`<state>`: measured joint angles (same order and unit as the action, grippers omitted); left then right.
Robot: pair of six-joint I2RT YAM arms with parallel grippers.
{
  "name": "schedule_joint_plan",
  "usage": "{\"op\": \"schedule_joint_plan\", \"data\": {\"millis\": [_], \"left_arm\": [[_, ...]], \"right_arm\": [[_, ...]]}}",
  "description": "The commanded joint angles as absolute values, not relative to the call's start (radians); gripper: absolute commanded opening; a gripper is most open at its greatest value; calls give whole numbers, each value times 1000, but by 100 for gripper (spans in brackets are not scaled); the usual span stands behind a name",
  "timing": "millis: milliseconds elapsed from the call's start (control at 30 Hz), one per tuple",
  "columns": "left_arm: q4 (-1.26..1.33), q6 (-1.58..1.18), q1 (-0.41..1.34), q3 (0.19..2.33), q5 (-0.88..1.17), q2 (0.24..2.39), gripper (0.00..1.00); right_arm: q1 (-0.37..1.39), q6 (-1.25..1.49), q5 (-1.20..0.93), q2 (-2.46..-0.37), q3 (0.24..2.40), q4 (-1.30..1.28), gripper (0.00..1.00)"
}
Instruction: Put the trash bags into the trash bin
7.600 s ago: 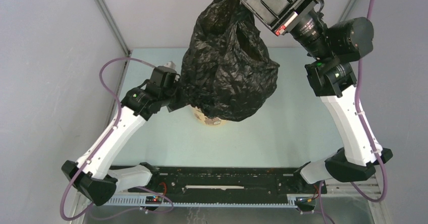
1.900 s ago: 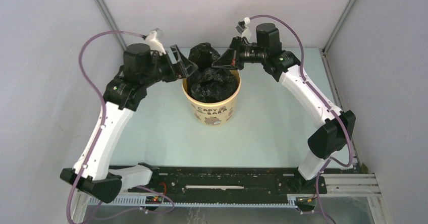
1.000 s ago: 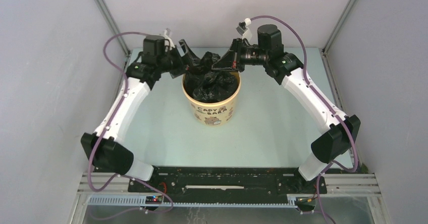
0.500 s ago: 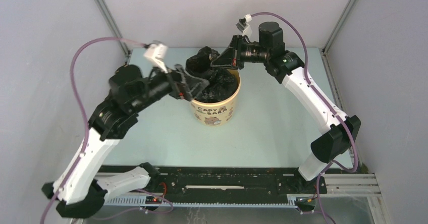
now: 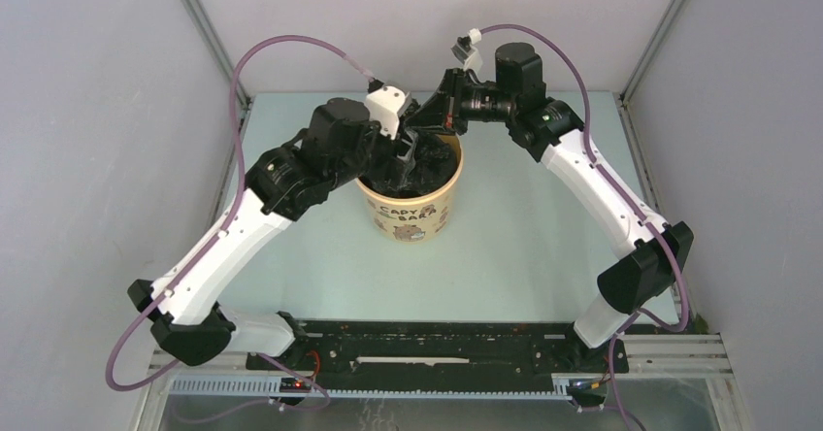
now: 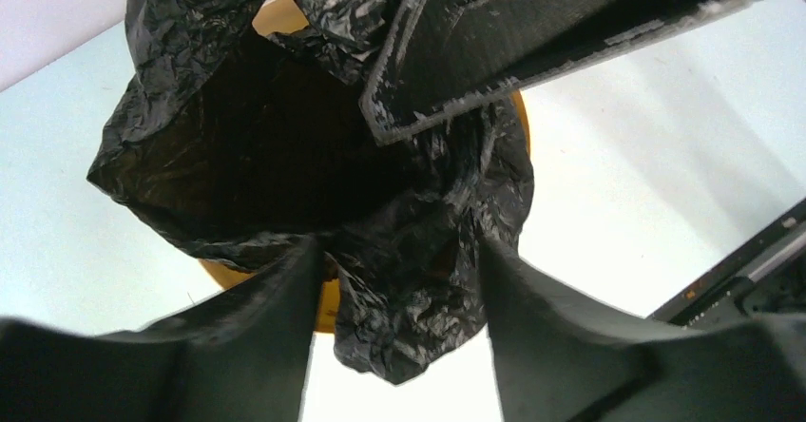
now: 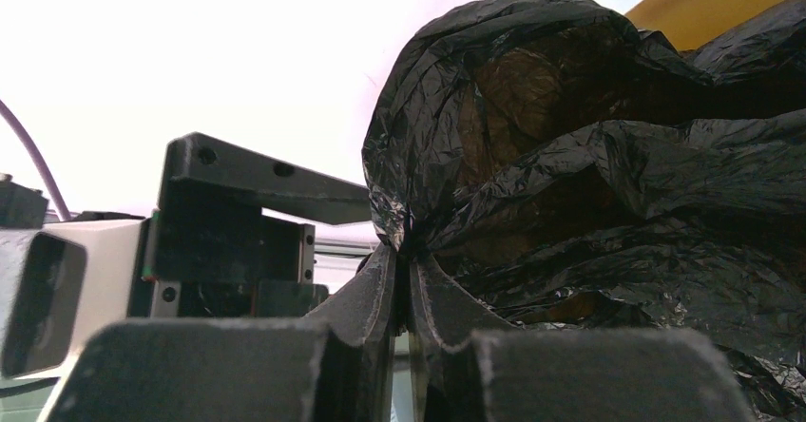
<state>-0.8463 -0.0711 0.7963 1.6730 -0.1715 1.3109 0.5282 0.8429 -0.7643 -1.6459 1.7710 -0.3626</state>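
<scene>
The pale yellow trash bin (image 5: 408, 215) with "CAPY BARA" print stands mid-table. The black crinkled trash bag (image 5: 434, 166) sits in its mouth, with part bulging above the rim. My left gripper (image 5: 405, 154) hangs over the bin, pointing more sideways than down. In the left wrist view it (image 6: 397, 248) is open, with a fold of the bag (image 6: 418, 289) between its fingers (image 6: 257, 317) and the bin rim (image 6: 326, 305) behind. My right gripper (image 5: 432, 111) is at the bin's far rim. In the right wrist view it (image 7: 409, 251) is shut on a fold of the bag (image 7: 589, 184).
The two grippers are close together over the bin; the right finger (image 6: 532, 32) crosses the top of the left wrist view. Grey walls enclose the table on the left, right and back. The arm base rail (image 5: 437, 348) runs along the near edge.
</scene>
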Motion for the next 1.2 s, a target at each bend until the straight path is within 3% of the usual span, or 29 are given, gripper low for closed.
{"op": "schedule_joint_plan", "data": {"millis": [0, 67, 133, 200, 333, 633, 800, 1167], "left_arm": [[-852, -61, 804, 1741, -251, 1314, 53], [-832, -112, 802, 1721, -291, 1290, 38], [-803, -154, 801, 1668, -288, 1258, 32], [-762, -196, 802, 1614, -275, 1222, 25], [-679, -272, 793, 1520, -207, 1163, 17], [-578, -438, 741, 1416, -181, 1080, 5], [-504, -531, 675, 1333, -106, 1048, 3], [-476, -588, 644, 1293, -77, 1032, 0]], "right_arm": [[539, 826, -756, -1640, 1814, -363, 18], [540, 794, -749, -1640, 1815, -382, 26], [539, 734, -721, -1634, 1827, -436, 43], [540, 649, -687, -1622, 1843, -485, 67], [550, 439, -577, -1577, 1831, -561, 91], [685, 64, -227, -1411, 1606, -440, 93], [760, 35, -50, -1354, 1497, -340, 89], [689, 274, -244, -1239, 1477, -202, 97]]}}
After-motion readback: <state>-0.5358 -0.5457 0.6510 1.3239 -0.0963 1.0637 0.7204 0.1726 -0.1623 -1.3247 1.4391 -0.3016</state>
